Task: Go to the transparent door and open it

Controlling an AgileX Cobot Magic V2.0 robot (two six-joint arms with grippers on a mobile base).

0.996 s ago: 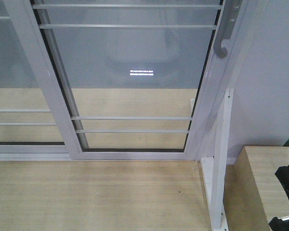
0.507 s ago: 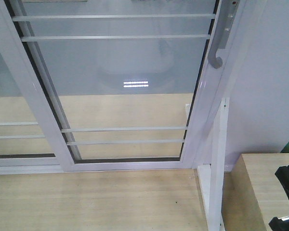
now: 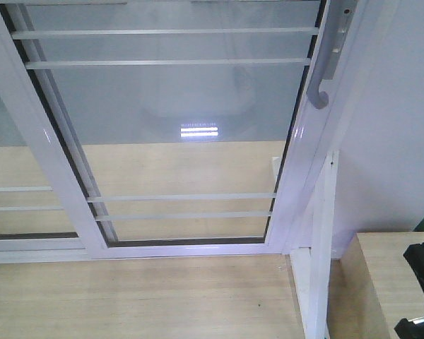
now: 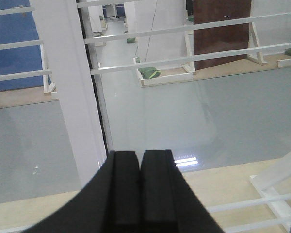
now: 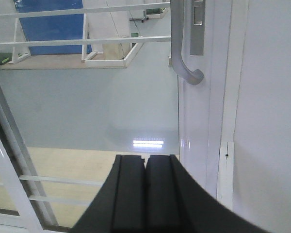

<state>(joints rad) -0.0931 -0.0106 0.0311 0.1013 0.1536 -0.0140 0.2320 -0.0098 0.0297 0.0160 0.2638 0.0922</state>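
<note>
**Door dead ahead, handle not reached yet**

Front view: the transparent door [image 3: 177,134] fills the centre. Its right edge is up by the wall [image 3: 403,141], so it looks fully closed. The pull handle [image 3: 328,60] sits high on that right edge, hooked end down. The handle-less barred panel [image 3: 14,176] is at left. The bare frame post [image 3: 319,240] stands near right.

Left wrist: left gripper [image 4: 140,158] has its pads pressed together and is empty. It faces the glass, apart from it.

Right wrist: right gripper [image 5: 146,162] is likewise closed on nothing. The handle is up and to its right, not touching.

Judgement: glass in an aluminium frame should be rigid, fairly heavy and roll on a track. The pane is fragile and the painted frame slick. Hook the handle and drag left; don't push the glass.
</note>
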